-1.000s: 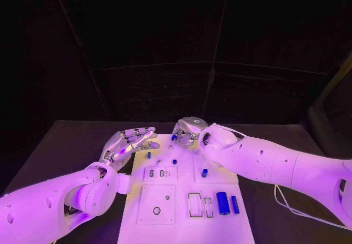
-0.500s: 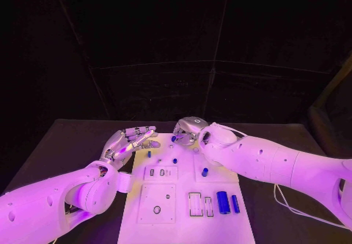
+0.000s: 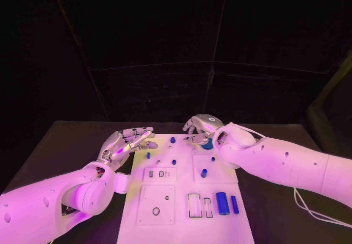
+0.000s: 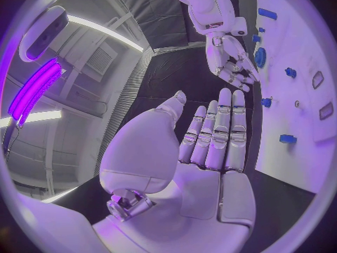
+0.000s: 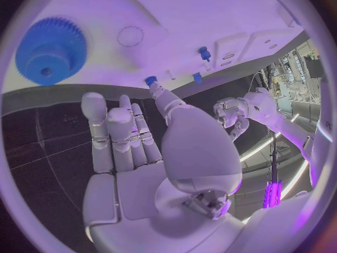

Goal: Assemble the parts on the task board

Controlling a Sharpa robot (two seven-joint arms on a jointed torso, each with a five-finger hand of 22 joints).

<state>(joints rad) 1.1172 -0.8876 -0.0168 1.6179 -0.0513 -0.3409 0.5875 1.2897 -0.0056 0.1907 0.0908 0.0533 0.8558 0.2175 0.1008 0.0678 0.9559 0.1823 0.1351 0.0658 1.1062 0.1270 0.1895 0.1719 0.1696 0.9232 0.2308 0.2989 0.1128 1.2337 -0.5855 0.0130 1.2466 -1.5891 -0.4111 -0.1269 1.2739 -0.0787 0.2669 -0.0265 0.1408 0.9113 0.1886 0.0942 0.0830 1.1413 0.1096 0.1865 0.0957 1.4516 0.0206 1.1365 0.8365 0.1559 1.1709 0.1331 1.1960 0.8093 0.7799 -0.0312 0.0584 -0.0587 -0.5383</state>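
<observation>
The task board (image 3: pixel 185 203) lies in the middle of the black table (image 3: pixel 62 140), its long side running away from the robot. On it, at the near end, a large blue cylinder (image 3: pixel 222 203) and a slimmer blue cylinder (image 3: pixel 235 204) lie side by side next to a row of rectangular slots (image 3: pixel 195 205). A short blue peg (image 3: pixel 204 173) sits mid-board, and smaller blue pieces stand near the far end, among them a small blue peg (image 3: pixel 173 140). A blue gear (image 5: pixel 50 50) lies flat on the board at the far end; in the head view it is partly covered by the right hand (image 3: pixel 199 129), which hangs just above it. That hand holds nothing: the right wrist view shows its fingers (image 5: pixel 115 132) partly curled and close together, with no part between them. The left hand (image 3: pixel 126 142) hovers at the board's far left edge, likewise released, fingers (image 4: pixel 218 132) straight and together, palm bare, touching no part. Judgement: the work stands between placements, the gear apparently set down and several loose parts not yet seated. The next move calls for one hand to select a loose piece, most likely a peg or a cylinder, take it in a secure pinch, and align it squarely over its matching slot before pressing.
</observation>
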